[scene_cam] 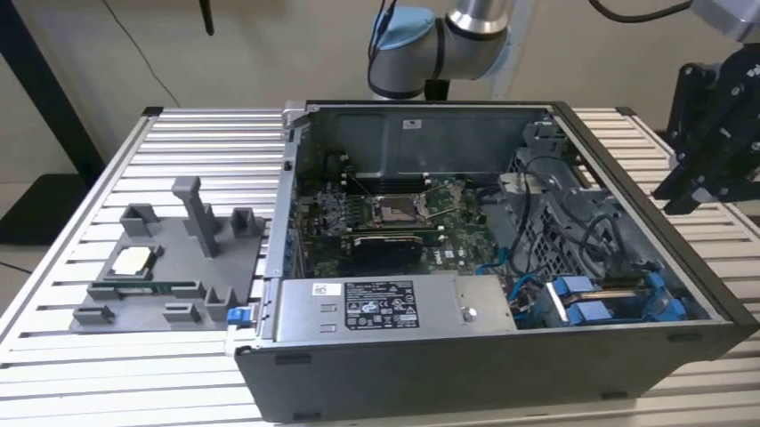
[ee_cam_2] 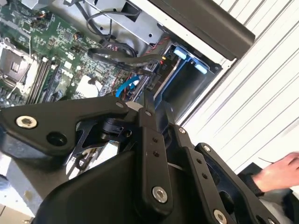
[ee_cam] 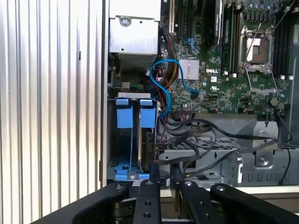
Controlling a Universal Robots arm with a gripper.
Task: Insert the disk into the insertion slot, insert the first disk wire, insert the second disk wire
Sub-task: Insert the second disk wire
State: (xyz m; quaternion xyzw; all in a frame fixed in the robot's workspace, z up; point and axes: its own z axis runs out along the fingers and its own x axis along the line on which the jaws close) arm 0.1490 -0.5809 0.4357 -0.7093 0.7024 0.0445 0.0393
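The gripper is hanging above the right edge of the open computer case, out over the ribbed table; in both wrist views its black linkages are converging to a narrow tip, so the fingers appear to be drawn nearly together, and nothing is showing between them; I am judging it slightly open and empty, not gripping the disk.

The insertion slot is sitting in the near right corner of the case, inside the grey drive cage with its blue plastic fittings; in the exterior view it is lying below the gripper and nearer than it, slightly towards that view's left. In the first wrist view the bay is opening just ahead of the tip, and its long axis is running roughly in line with the direction the gripper is pointing.

As for the disk, I cannot tell where it is; no silver drive with a white label is showing plainly, and whether the blue pieces in the cage are framing one is hidden by the viewing angle.

Black cables and a blue cable are trailing just beside the cage, between it and the motherboard; the grey power-supply box is lying along the near wall, left of the cage.

Further out, a grey fixture tray is resting on the table left of the case; a person's hand is showing over the table in the second wrist view.
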